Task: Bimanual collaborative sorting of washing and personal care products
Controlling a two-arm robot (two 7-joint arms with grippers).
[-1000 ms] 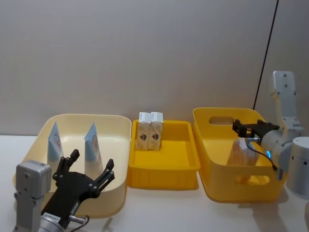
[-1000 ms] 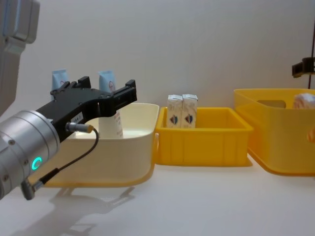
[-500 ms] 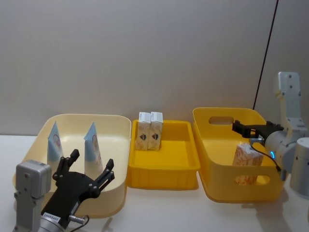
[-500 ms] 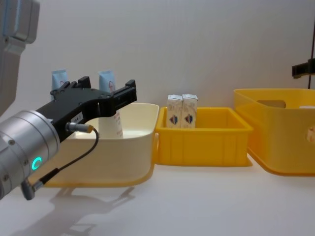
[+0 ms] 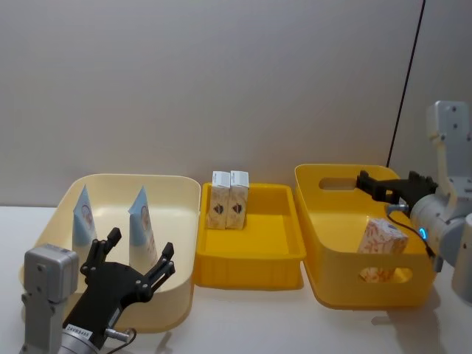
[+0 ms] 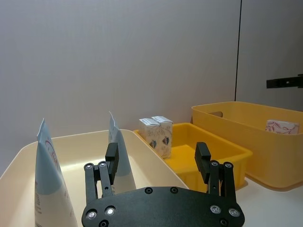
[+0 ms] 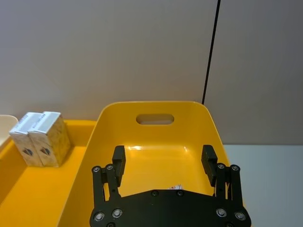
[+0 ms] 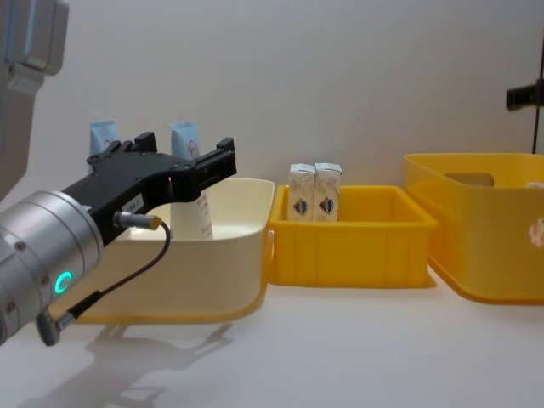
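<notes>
Jaws apart on the left gripper (image 5: 140, 247), hovering at the cream bin's (image 5: 110, 181) near edge before two upright tubes (image 5: 140, 217); cartons (image 5: 228, 199) at the tray's (image 5: 284, 221) back-left corner; right gripper (image 5: 389, 183), jaws also apart, above the yellow bin (image 5: 324, 173). Danger: a skewed approach could topple those tubes!

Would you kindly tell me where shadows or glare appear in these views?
Chest view: the left gripper throws a soft shadow on the white table beneath it. Right wrist view: a bright glare streak on the floor of the handled yellow bin, beyond the right gripper.
</notes>
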